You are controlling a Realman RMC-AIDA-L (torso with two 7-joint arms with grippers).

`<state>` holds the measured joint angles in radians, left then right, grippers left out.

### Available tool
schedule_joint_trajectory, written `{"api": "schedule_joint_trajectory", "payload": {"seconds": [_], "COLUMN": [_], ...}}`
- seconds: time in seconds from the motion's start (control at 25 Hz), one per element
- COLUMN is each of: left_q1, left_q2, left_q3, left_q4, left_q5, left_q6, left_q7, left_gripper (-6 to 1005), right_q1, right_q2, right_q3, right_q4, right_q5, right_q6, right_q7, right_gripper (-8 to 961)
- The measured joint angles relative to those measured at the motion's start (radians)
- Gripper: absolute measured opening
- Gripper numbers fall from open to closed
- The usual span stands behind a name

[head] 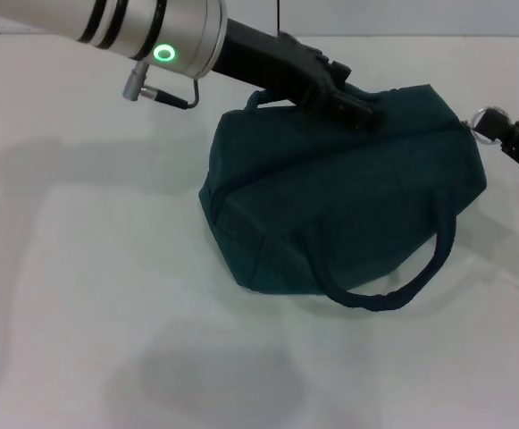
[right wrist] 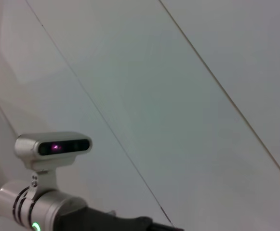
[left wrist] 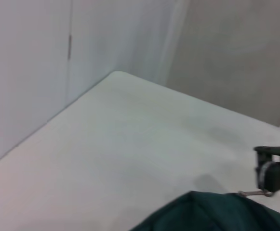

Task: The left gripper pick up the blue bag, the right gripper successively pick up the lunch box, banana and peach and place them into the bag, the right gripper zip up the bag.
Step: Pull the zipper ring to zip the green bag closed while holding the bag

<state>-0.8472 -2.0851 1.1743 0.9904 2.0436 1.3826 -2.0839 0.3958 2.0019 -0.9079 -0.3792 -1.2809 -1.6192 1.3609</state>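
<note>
Bag, dark blue-green cloth, lay slumped on the white counter toward its far right part, one looped handle spilling toward the near edge. No lunch box, banana or peach showed anywhere, so they were presumably inside already, and the zip seemed nearly or fully drawn.

At the bag's far top edge, the left tool was pressed into the cloth; its tips were buried in dark folds and I could not tell whether it was clamped on the fabric. At the bag's right end, the right tool had its tips together on the metal zip ring, which the left wrist view also showed just off the bag's end.

The likely trouble was slip. The ring was small and smooth, and a pull off the line of the zip could have popped it free or jammed the slider on bunched cloth. Without a hold from the left tool, the whole bag could have dragged along the counter instead of the zip running.

No brand, label or writing was readable on anything.
</note>
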Motion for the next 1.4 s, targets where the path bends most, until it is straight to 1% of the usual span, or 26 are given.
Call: {"api": "schedule_joint_trajectory", "payload": {"seconds": [0.24, 0.56, 0.8, 0.96, 1.24, 1.36, 1.4], "left_q1": [-0.025, -0.033, -0.055, -0.047, -0.044, -0.038, -0.035], "left_q2": [0.003, 0.006, 0.004, 0.001, 0.001, 0.003, 0.007], "left_q3": [0.017, 0.009, 0.014, 0.012, 0.006, 0.006, 0.005], "left_q4": [-0.025, -0.040, -0.063, -0.057, -0.060, -0.056, -0.055], "left_q5": [0.058, 0.063, 0.066, 0.054, 0.047, 0.033, 0.031], "left_q6": [0.003, 0.008, 0.044, 0.043, 0.044, 0.049, 0.054], "left_q7": [-0.026, -0.029, -0.021, -0.006, -0.010, -0.013, -0.017], "left_gripper": [811, 784, 565, 329, 167, 150, 144], "right_q1": [-0.009, -0.012, -0.015, -0.023, -0.029, -0.033, -0.034], "right_q2": [-0.001, -0.005, -0.009, -0.010, -0.014, -0.017, -0.018], "right_q3": [0.000, 0.001, 0.001, 0.001, 0.000, 0.000, 0.001], "right_q4": [0.001, 0.002, 0.002, 0.002, 0.002, 0.001, 0.001], "right_q5": [0.000, 0.001, 0.001, 0.002, -0.004, -0.001, -0.001], "right_q6": [-0.016, -0.017, -0.018, -0.020, -0.021, -0.021, -0.019], "right_q7": [-0.023, -0.024, -0.024, -0.025, -0.025, -0.025, -0.025], "right_gripper": [16, 16, 16, 16, 17, 17, 17]}}
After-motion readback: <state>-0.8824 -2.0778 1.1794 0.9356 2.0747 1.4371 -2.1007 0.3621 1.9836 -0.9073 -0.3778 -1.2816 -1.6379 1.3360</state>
